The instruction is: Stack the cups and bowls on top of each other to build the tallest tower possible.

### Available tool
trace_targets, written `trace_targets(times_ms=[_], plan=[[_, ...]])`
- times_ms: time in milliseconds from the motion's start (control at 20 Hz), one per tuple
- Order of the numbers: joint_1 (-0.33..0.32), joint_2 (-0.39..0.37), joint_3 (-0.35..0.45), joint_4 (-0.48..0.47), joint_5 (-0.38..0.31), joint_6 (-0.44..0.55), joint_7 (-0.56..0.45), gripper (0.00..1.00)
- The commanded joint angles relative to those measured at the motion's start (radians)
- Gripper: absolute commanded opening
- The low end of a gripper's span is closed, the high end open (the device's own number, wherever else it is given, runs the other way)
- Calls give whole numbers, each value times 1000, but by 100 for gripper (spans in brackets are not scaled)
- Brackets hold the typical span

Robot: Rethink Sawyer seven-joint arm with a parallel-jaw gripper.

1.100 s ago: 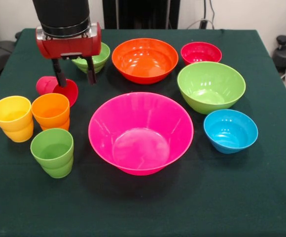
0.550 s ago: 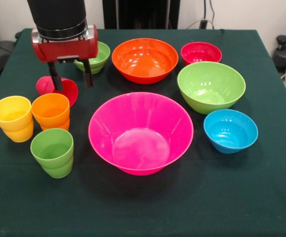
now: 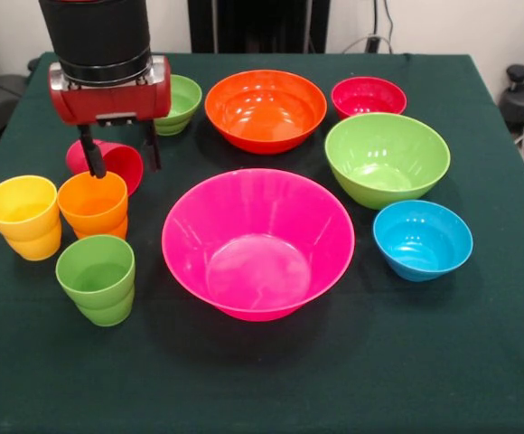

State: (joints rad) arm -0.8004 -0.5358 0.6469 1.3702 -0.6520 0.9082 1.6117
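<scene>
At the table's far left, seen from the front, the red-and-black claw point(image 3: 117, 159) hangs with its two dark fingers spread and nothing between them. Directly under it a small glossy red plastic cup point(image 3: 108, 164) lies tipped on its side, mouth toward the near right, long axis running far-left to near-right. Beside it stand orange point(image 3: 93, 204), yellow point(image 3: 23, 215) and green point(image 3: 97, 277) tumblers. No tower yet; the wide pink bowl point(image 3: 257, 242) sits empty at centre. Only this view is given.
</scene>
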Motion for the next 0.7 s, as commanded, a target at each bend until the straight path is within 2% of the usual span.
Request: trace_targets(times_ms=[50,350,600,700], plan=[[22,77,0,-54,-96,83,-356,100],[37,45,-5,-25,-127,55,-349,100],[26,58,-4,33,-134,8,-308,100],[17,75,12,33,-134,15,-347,100]])
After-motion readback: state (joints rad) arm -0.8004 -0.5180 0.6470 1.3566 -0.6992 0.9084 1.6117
